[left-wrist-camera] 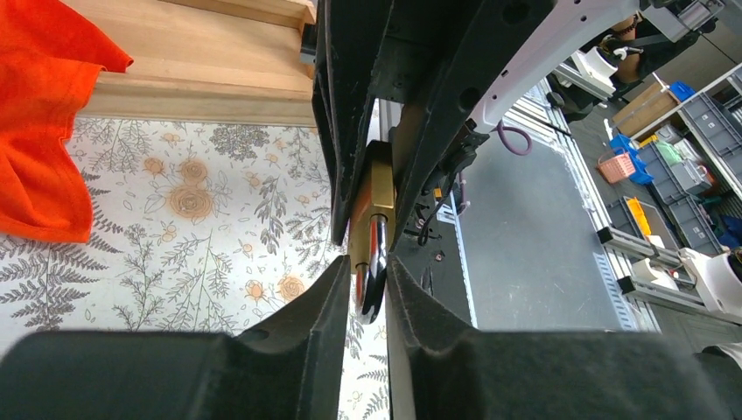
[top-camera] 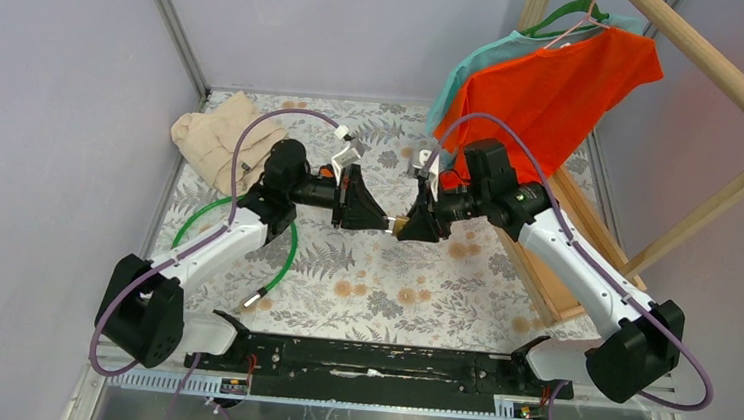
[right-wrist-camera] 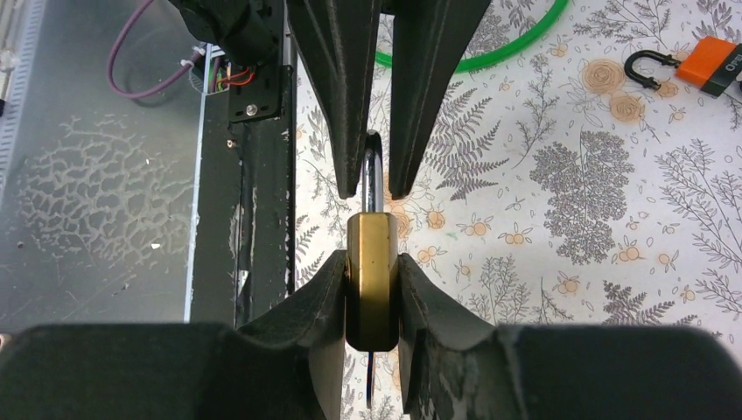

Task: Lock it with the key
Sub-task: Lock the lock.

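Over the middle of the bench (top-camera: 461, 297), the right hand (right-wrist-camera: 372, 293) is clenched on the brass padlock (right-wrist-camera: 372, 262). The left hand (left-wrist-camera: 367, 276) is closing on its shackle (left-wrist-camera: 376, 258). The keyhole is hidden. A dark sliver (right-wrist-camera: 371, 389) beneath the body is cut off and cannot be identified.

Table (top-camera: 422, 294): covered w/ floral-print cloth, ferns + orange blooms. Top view: crumpled beige cloth (top-camera: 218, 138) at approx. 10 o'clock, near far-left corner. Green cable (top-camera: 289, 254) curves in a loop at 8 o'clock, white tip toward near edge. Wooden rack base (top-camera: 543, 284) lies along the right side, 3 o'clock. Right wrist view: small orange padlock (right-wrist-camera: 691, 68) w/ black shackle flat on the print at 2 o'clock; green cable at 12.
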